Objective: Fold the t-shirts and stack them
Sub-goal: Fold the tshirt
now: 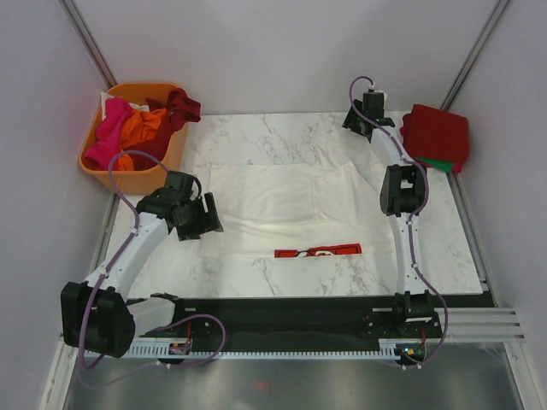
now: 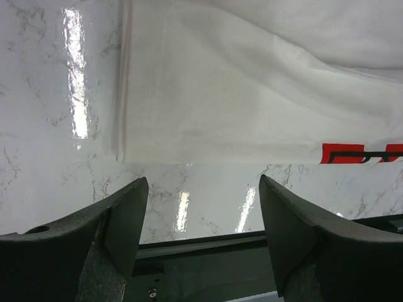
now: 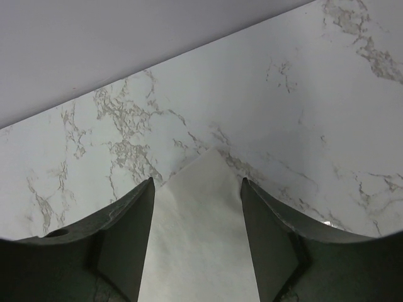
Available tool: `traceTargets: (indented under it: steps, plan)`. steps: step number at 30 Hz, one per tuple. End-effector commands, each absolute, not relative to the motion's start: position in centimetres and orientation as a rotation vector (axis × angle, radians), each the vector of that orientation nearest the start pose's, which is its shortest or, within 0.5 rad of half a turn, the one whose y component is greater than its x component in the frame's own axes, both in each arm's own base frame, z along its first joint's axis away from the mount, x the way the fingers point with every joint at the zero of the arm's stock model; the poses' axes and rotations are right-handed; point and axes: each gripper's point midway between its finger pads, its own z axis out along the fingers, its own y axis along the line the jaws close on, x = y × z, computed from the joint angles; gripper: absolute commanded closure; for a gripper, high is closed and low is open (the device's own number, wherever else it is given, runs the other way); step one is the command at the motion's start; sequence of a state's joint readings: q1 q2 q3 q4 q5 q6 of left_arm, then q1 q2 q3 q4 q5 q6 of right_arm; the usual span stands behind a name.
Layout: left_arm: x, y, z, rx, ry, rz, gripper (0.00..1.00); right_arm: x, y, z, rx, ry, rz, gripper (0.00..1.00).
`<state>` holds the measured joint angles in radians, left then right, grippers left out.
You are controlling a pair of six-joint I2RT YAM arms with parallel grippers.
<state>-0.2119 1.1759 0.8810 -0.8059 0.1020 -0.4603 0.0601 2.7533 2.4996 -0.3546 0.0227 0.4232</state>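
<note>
A cream-white t-shirt (image 1: 282, 205) lies spread flat on the marble table, its red print (image 1: 318, 251) folded up along the near edge. My left gripper (image 1: 208, 218) hovers open just off the shirt's near-left corner; in the left wrist view its jaws (image 2: 203, 189) hold nothing, with the t-shirt (image 2: 252, 94) lying beyond them. My right gripper (image 1: 351, 125) is at the far right of the shirt. In the right wrist view its jaws (image 3: 198, 185) stand apart on either side of a pointed corner of the t-shirt (image 3: 201, 220).
An orange basket (image 1: 128, 178) at the far left holds several crumpled t-shirts (image 1: 137, 124) in pink, orange and dark red. Folded t-shirts (image 1: 436, 132), red on top of green, are stacked at the far right. The table's black front edge (image 2: 201, 242) is just below my left gripper.
</note>
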Motion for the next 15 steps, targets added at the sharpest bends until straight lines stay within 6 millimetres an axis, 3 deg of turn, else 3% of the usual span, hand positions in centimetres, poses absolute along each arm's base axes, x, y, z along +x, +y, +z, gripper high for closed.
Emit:
traceTargets:
  steps: [1, 5, 11, 15]
  plan:
    - [24.1, -8.6, 10.8, -0.294, 2.666, -0.328, 0.22, 65.9, 7.6, -2.4, 0.450, 2.369, 0.206, 0.35]
    - [24.2, -8.7, 11.0, -0.288, 2.662, -0.336, 0.22, 64.9, 8.1, -1.9, 0.498, 2.407, 0.239, 0.44]
    - [24.2, -8.8, 11.1, -0.281, 2.656, -0.348, 0.22, 62.4, 10.1, -3.6, 0.479, 2.512, 0.263, 0.52]
    - [24.3, -8.9, 11.4, -0.275, 2.645, -0.354, 0.22, 61.8, 10.4, -4.0, 0.483, 2.532, 0.252, 0.67]
